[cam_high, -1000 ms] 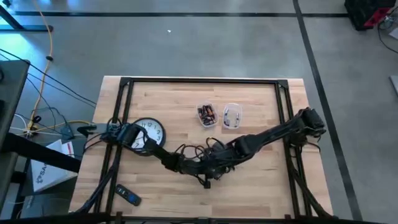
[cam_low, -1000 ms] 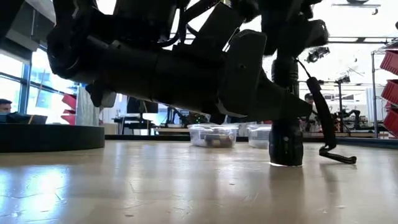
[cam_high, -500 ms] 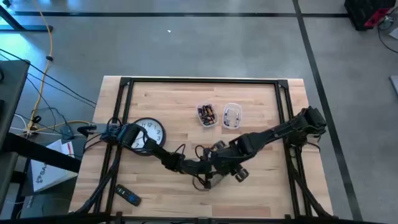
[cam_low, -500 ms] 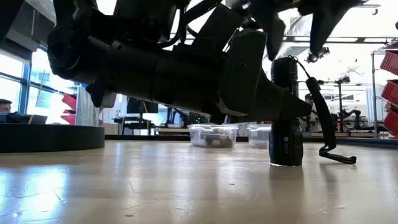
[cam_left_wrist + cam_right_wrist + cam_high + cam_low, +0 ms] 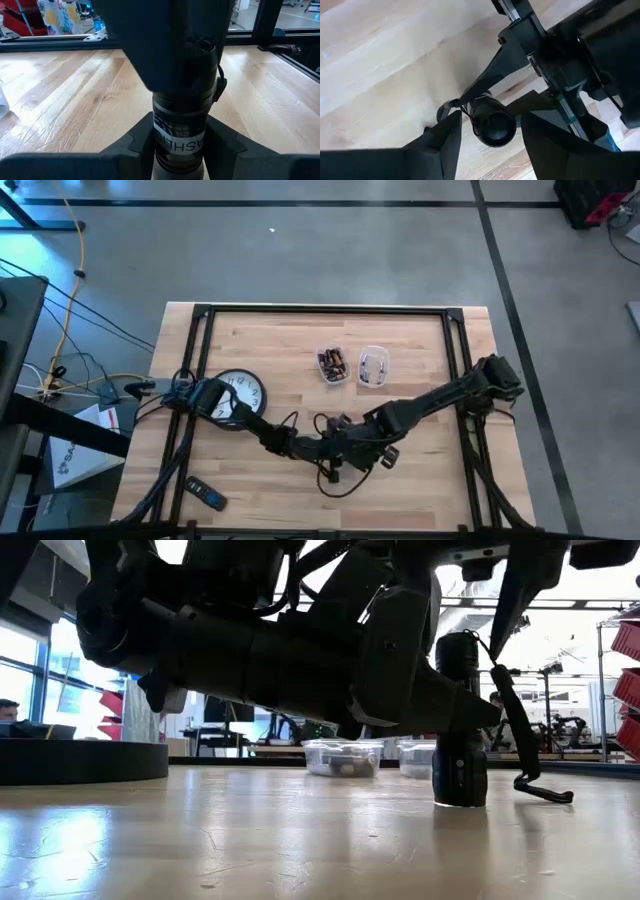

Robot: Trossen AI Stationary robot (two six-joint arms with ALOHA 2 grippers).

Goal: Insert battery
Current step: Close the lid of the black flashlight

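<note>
A black flashlight stands upright on the wooden table, its wrist strap hanging to the tabletop. My left gripper is shut on its body. My right gripper hovers open above the flashlight's top end, one finger on either side and touching nothing. In the high view both grippers meet near the table's middle: the left gripper and the right gripper. Batteries lie in a clear tub farther back. My left gripper pinches the flashlight's body at its labelled band between its two fingers. The fingers come level from the table's left and lie across the body. The flashlight stays upright with its lower end on the table.
A second clear tub stands beside the battery tub. A round wall clock lies at the left under my left arm. A small remote lies near the front left corner. A black frame runs around the table.
My right gripper has gone up, off the flashlight's top end, which now shows bare in the low view. The flashlight and my left gripper have stayed put.
</note>
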